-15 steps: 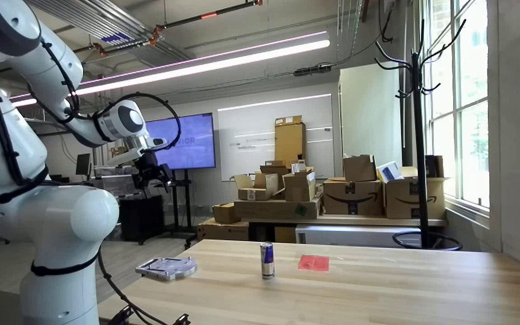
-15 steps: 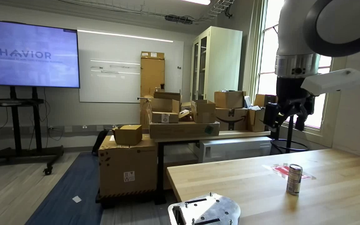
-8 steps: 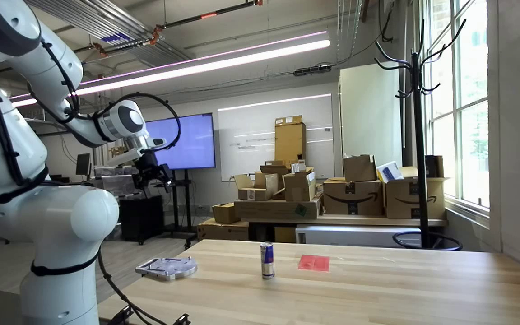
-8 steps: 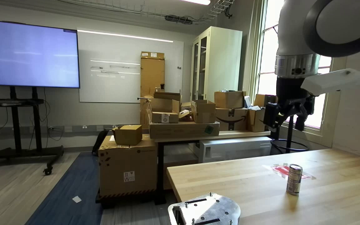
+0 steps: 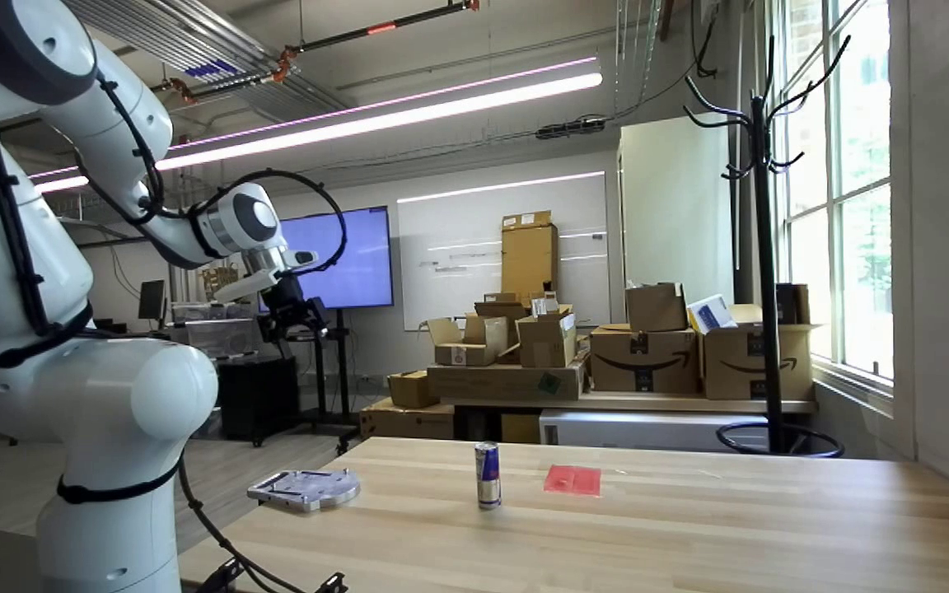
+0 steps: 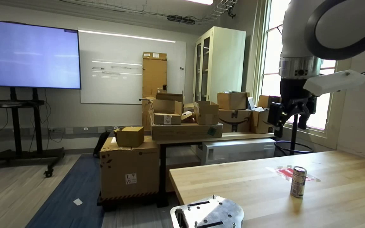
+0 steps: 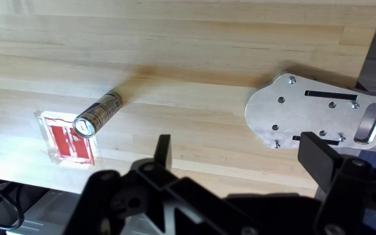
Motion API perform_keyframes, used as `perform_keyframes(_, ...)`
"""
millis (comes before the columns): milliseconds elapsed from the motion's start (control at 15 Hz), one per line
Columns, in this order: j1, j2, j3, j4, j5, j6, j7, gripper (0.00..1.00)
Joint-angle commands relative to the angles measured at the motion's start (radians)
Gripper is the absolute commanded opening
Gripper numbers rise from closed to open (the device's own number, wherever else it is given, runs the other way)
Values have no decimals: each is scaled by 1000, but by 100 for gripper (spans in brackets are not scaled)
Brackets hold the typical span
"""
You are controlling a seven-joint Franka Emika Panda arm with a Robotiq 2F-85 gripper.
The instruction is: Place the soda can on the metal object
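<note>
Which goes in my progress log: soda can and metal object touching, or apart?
Apart: in the wrist view, tabletop shows between the soda can and the metal object.

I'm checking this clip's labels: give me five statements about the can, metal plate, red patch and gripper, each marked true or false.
1. The can stands upright on the table. True.
2. The can is nearer to the red patch than to the metal plate. True.
3. The can rests on the metal plate. False: it stands apart, on the table.
4. The gripper is open and holds nothing. True.
5. The red patch lies on the metal plate. False: it lies on the table.
</note>
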Motion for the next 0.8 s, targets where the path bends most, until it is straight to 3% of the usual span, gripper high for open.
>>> perform_keyframes(0, -28, 91, -73, 65, -21, 33, -41, 100)
perform_keyframes(733, -117, 372, -321, 148, 88, 179, -119, 100)
